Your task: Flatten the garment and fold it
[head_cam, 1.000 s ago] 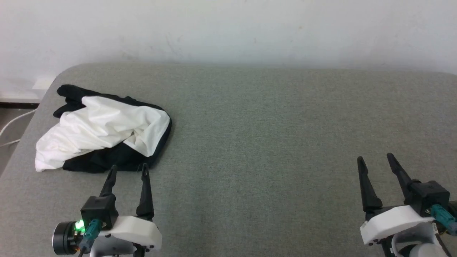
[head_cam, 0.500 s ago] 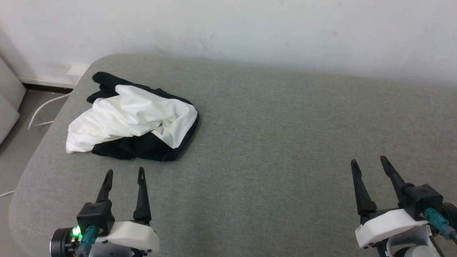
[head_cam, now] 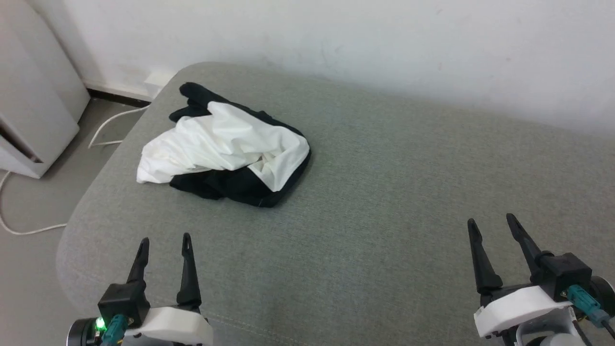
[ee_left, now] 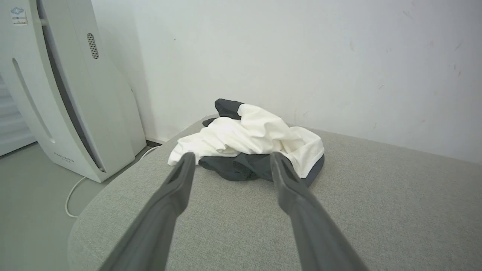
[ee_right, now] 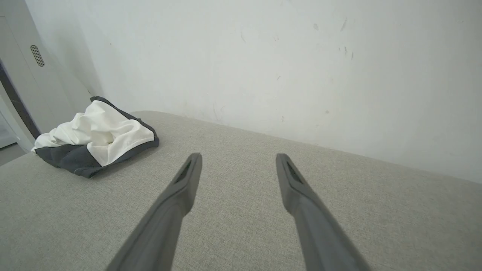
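The garment [head_cam: 226, 149] lay crumpled in a loose heap on the grey upholstered surface [head_cam: 384, 202], toward 10 o'clock of it in the head view, near its rounded far-left corner. White cloth was bunched on top. Black fabric showed along the near edge at 6 o'clock of the heap, around its 3 o'clock side, and in a dark lump poking out at 11 o'clock. It was neither flat nor folded, and no print or neckline could be made out.

The left tool [head_cam: 165, 239] sat at 7 o'clock of the head view, released, its two dark fingers [head_cam: 188, 269] spread with nothing between them. The garment was ahead of it at roughly 1 o'clock, apart from the tips. In the left wrist view the heap [ee_left: 256, 139] appeared just beyond the parted tips, with bare grey fabric between.

The right tool [head_cam: 491, 220] sat at 4 o'clock of the head view, likewise released and holding nothing, over bare upholstery and well apart from the garment, which lay off at its 10 o'clock. The right wrist view placed the heap [ee_right: 101, 135] at 9 o'clock.

A pale wall [head_cam: 360, 33] ran behind the surface at 12 o'clock. At 9 to 10 o'clock stood a white appliance [head_cam: 33, 110] on the floor [head_cam: 29, 259], where a white cable [head_cam: 108, 132] trailed.
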Controlling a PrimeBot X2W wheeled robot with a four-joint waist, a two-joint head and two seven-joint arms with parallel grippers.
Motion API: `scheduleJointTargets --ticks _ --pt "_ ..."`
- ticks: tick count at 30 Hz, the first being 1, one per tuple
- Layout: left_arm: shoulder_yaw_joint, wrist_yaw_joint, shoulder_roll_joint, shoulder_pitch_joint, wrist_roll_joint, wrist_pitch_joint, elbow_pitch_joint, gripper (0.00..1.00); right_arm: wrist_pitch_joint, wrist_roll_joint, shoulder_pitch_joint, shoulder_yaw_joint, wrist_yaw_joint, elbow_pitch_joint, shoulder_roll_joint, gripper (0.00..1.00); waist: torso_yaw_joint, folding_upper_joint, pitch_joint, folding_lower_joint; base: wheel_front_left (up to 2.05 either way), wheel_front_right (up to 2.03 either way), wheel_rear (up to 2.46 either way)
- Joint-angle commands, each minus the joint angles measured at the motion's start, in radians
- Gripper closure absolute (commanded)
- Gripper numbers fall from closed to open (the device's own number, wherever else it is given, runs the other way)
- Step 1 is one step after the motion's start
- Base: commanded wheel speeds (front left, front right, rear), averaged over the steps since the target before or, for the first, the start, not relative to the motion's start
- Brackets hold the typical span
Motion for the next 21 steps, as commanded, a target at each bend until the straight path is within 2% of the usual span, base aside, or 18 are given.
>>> scheduleJointTargets --ticks 1,7,12,16,21 --pt "0.004 0.008 -0.002 0.015 -0.018 -0.013 0.004 0.0 -0.011 0.009 0.006 0.0 -0.001 0.006 0.002 0.0 0.026 0.0 -0.003 0.0 0.0 0.0 0.0" --pt "0.006 -0.001 -0.003 0.005 -0.117 -0.025 0.005 0.0 -0.023 0.014 0.005 -0.003 -0.001 0.013 0.002 0.0 0.046 0.0 0.003 0.0 0.0 0.0 0.0" --pt "-0.014 -0.038 0.009 -0.071 -0.144 -0.025 0.025 0.0 -0.034 0.011 0.008 -0.021 -0.001 0.019 0.002 0.0 0.052 0.0 0.016 0.0 0.0 0.0 0.0" --pt "-0.029 -0.06 0.054 -0.193 -0.151 0.062 0.04 0.0 -0.042 0.008 0.016 -0.041 -0.001 0.024 0.002 0.0 0.057 0.0 0.028 0.0 0.0 0.0 0.0" --pt "-0.036 -0.089 0.111 -0.369 -0.201 0.254 0.082 0.0 -0.052 0.003 0.027 -0.059 -0.001 0.026 0.003 0.0 0.05 0.0 0.044 0.0 0.0 0.0 0.0"
